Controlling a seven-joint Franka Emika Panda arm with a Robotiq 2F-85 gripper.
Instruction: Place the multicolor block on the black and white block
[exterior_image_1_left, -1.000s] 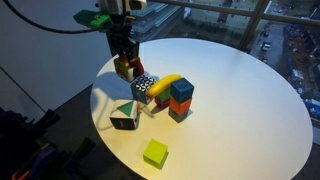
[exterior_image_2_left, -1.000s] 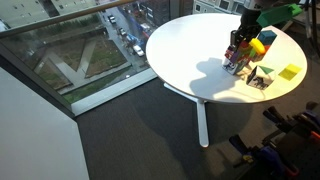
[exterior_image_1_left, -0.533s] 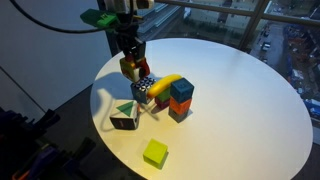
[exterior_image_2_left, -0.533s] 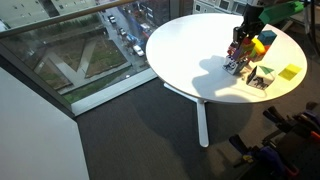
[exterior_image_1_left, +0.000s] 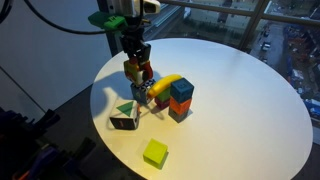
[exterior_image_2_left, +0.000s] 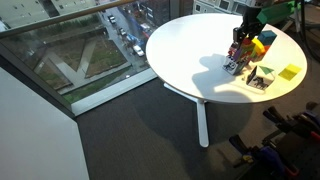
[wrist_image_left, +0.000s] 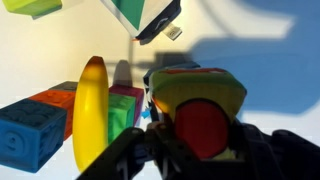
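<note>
My gripper (exterior_image_1_left: 137, 68) is shut on the multicolor block (exterior_image_1_left: 135, 69), an orange-yellow cube with a red mark. It holds the block just above the black and white block (exterior_image_1_left: 142, 90), which is mostly hidden under it; I cannot tell if they touch. In the wrist view the multicolor block (wrist_image_left: 197, 112) fills the centre with its red spot between the fingers (wrist_image_left: 190, 150), and only a sliver of checkered pattern (wrist_image_left: 150, 104) shows beside it. In an exterior view the gripper (exterior_image_2_left: 241, 43) hangs over the blocks near the table's far side.
A yellow banana (exterior_image_1_left: 168, 84) lies against stacked teal and orange blocks (exterior_image_1_left: 181, 98). A white-black cube with a green triangle (exterior_image_1_left: 124, 114) and a lime-green block (exterior_image_1_left: 154, 152) lie nearer the round white table's edge (exterior_image_1_left: 250, 150). A window is behind.
My gripper has moved with the multicolor block toward the banana, from beside the black and white block to directly over it.
</note>
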